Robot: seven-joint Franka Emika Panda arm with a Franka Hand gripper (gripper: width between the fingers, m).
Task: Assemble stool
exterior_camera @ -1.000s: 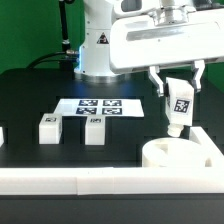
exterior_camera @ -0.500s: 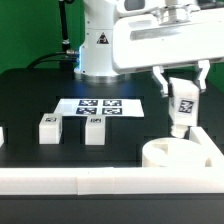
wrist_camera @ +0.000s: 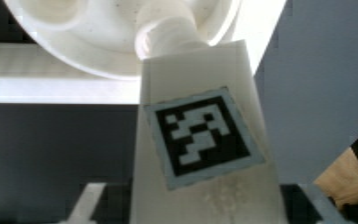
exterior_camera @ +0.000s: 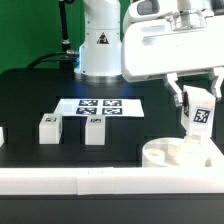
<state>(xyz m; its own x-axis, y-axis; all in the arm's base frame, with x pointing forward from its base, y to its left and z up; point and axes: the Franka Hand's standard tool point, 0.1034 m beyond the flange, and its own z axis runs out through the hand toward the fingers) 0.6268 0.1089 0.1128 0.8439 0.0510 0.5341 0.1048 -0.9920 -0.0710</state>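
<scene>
My gripper [exterior_camera: 195, 92] is shut on a white block leg [exterior_camera: 198, 118] with a black-and-white tag on its face. The leg hangs slightly tilted, its lower end just over the round white seat [exterior_camera: 176, 153] at the exterior view's right. In the wrist view the leg [wrist_camera: 197, 130] fills the middle and points down at the seat [wrist_camera: 105, 35]. A finger [wrist_camera: 91, 205] shows on either side of the leg, with the gripper [wrist_camera: 197, 210] closed around it. Two more tagged legs [exterior_camera: 49, 128] [exterior_camera: 95, 130] stand upright on the black table.
The marker board [exterior_camera: 100, 105] lies flat behind the two standing legs. A long white bar [exterior_camera: 90, 181] runs along the table's front edge and turns up beside the seat. The robot's base [exterior_camera: 100, 45] stands at the back.
The gripper has carried the leg toward the exterior view's right and a little lower, and the leg now sits more tilted over the seat. The two standing legs have not moved.
</scene>
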